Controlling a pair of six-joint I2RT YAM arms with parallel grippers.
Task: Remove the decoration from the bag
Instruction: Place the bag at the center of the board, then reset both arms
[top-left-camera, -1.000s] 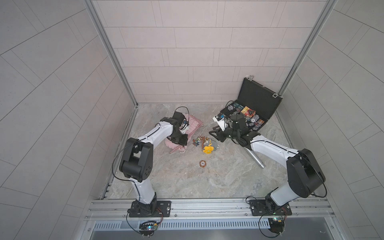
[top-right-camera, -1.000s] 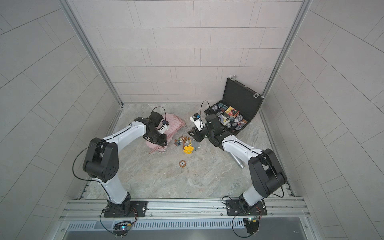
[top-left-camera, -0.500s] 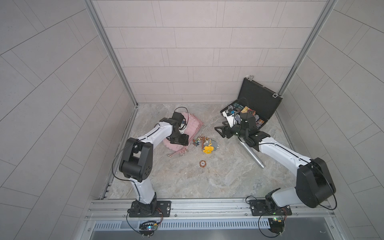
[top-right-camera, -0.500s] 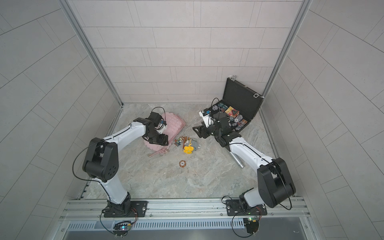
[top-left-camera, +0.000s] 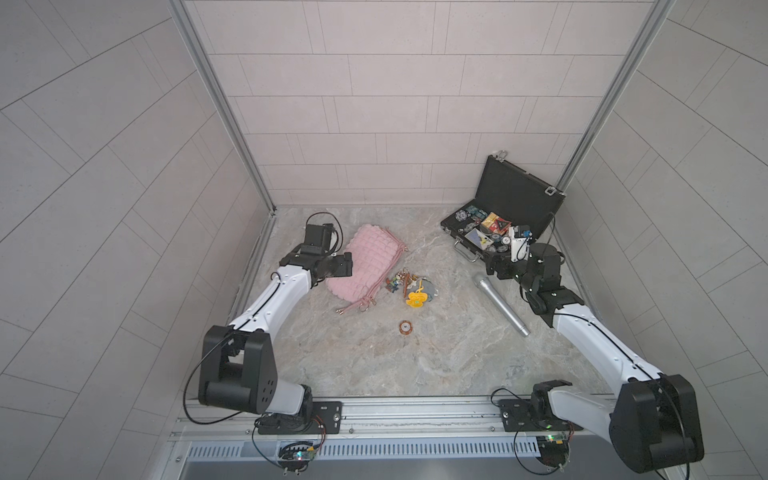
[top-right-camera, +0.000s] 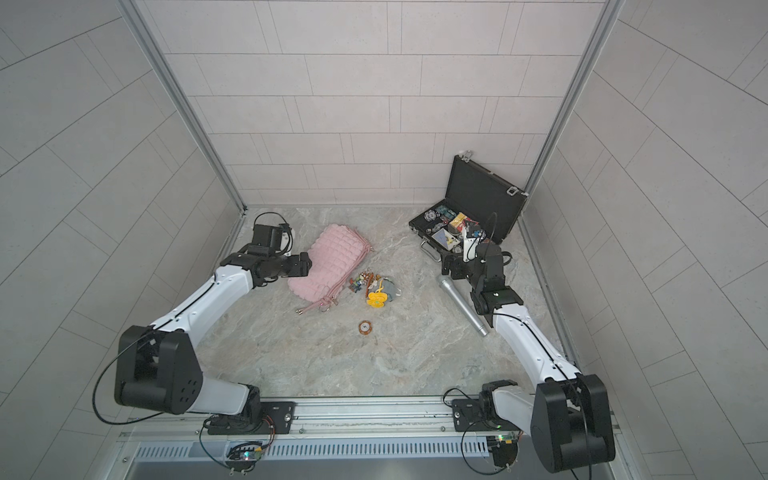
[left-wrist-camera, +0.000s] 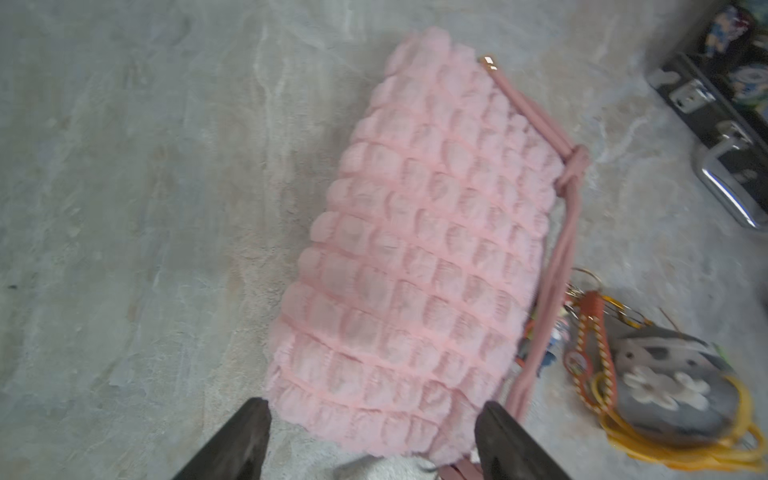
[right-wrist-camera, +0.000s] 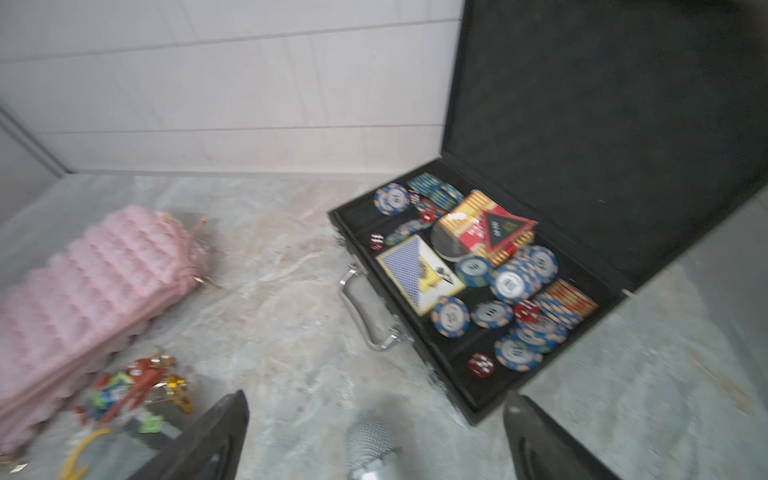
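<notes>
The pale-pink quilted bag (top-left-camera: 368, 266) (top-right-camera: 332, 266) lies flat on the marble floor, its cord straps trailing toward the front. The decoration (top-left-camera: 411, 289) (top-right-camera: 374, 289), a bunch of charms with a yellow flower and a grey pouch, lies right beside the straps; whether it hangs on them I cannot tell. My left gripper (top-left-camera: 347, 266) (left-wrist-camera: 374, 409) is open at the bag's left edge, and the bag (left-wrist-camera: 424, 249) fills the space ahead of its fingers. My right gripper (top-left-camera: 496, 268) (right-wrist-camera: 374, 405) is open and empty, well right of the decoration (right-wrist-camera: 137, 386).
A silver microphone (top-left-camera: 500, 307) (right-wrist-camera: 370, 440) lies under the right gripper. An open black case (top-left-camera: 519, 195) (top-right-camera: 482, 195) with poker chips and cards stands at the back right. One loose chip (top-left-camera: 405, 328) lies in front of the decoration. Tiled walls close in on three sides.
Both grippers have opened. The right arm has drawn back from the decoration to the right, over the microphone. The left gripper has eased slightly back off the bag.
</notes>
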